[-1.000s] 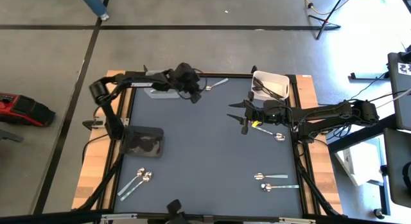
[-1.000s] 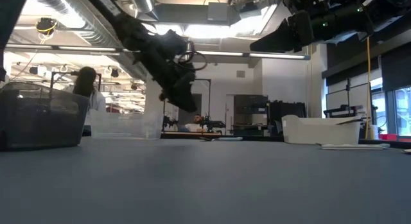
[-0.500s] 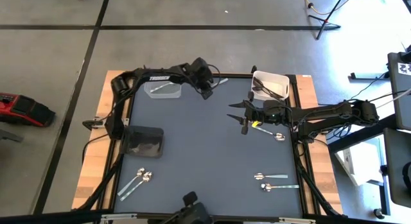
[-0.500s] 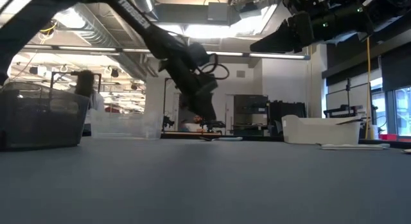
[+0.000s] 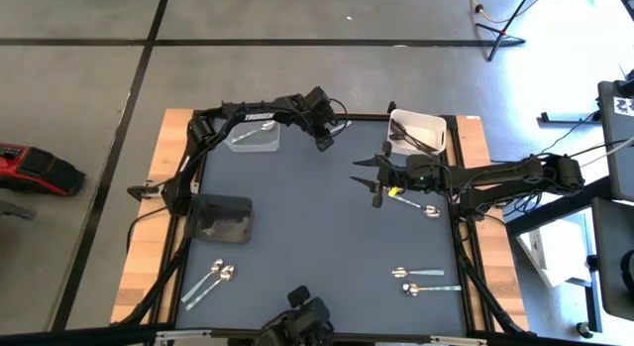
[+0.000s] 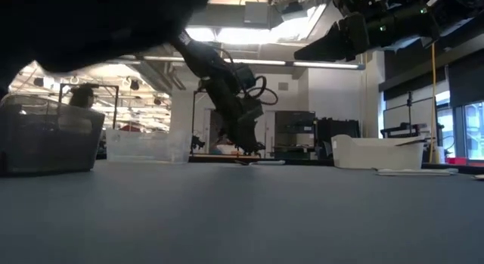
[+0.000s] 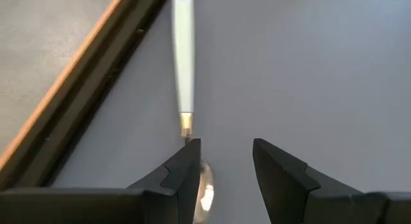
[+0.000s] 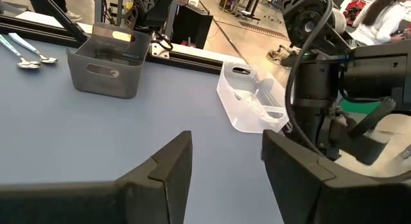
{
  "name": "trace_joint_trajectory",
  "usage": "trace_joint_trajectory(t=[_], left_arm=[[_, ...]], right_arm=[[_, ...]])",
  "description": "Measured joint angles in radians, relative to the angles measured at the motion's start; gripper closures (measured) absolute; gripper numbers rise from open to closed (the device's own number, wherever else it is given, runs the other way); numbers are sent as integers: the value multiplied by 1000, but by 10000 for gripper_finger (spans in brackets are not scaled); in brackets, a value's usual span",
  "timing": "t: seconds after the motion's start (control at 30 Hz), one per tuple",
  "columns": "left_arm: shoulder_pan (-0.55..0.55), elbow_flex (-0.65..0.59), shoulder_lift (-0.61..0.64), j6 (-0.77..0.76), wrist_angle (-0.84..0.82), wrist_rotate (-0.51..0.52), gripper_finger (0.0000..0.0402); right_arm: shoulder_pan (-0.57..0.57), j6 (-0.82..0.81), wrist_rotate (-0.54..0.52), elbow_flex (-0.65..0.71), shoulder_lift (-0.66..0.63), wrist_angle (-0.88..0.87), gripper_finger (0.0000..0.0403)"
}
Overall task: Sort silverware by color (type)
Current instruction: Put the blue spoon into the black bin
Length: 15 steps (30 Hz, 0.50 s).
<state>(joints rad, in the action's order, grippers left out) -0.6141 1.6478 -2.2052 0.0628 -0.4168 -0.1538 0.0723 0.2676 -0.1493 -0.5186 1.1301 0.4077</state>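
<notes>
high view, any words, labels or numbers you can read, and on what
White lettering runs along the left arm, too small to read for certain.
A label on the grey box at the right edge is too blurred to read.
Nothing readable on the bins, the silverware or the table.
</notes>
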Motion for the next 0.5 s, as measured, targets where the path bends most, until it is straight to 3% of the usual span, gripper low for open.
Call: trace_joint_trajectory(t=[0.3,0.5], left_arm=[[-55,2,0,-13,8,-81,264],[-58,2,19,22,-40,-72,264]], right_arm=[[0,2,0,0,0,-1,224],[0,3,-42,0,0,-27,224]])
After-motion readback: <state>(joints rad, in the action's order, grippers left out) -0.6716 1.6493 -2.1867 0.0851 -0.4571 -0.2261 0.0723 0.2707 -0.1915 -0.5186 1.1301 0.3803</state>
